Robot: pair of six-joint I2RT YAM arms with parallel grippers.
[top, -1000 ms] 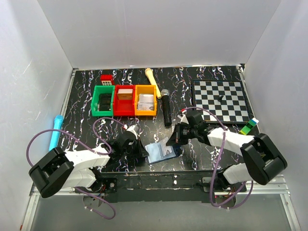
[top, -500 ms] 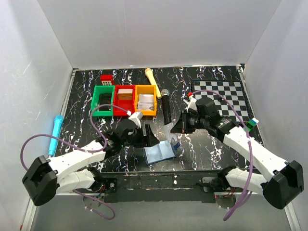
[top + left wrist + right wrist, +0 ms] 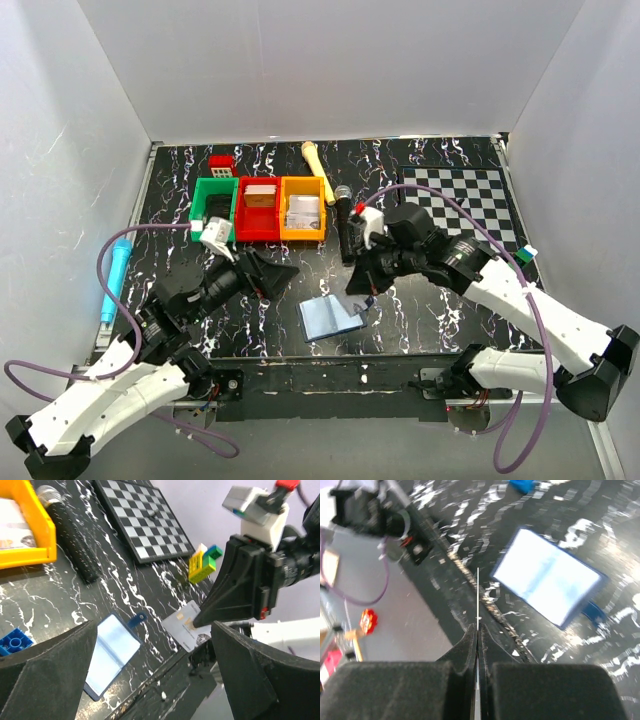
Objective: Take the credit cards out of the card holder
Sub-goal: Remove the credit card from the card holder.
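A: What sits farthest left?
B: A cyan microphone (image 3: 115, 272) lies by the white wall (image 3: 70, 150). Next comes the left gripper (image 3: 274, 270), hanging above the table (image 3: 180, 190) with its jaws spread wide and nothing between them.
A: Is there any writing to read?
B: Very little. The green, red and orange bins (image 3: 257, 233) at the back hold things whose labels are too small to make out. The card (image 3: 186, 628) bears a gold chip and a dark print, but its letters cannot be read.
A: Where is the holder?
B: The holder (image 3: 330, 317) lies open and flat near the front edge, pale faces up. It is between the two grippers and touched by neither.
A: And the card?
B: It is lifted clear of the holder, just to its right. The right gripper (image 3: 360, 284) pinches it by one edge, fingers clamped tight on it.
A: What is further right?
B: A chessboard (image 3: 458, 208). The table is black with white veins, and plain white walls close three sides.
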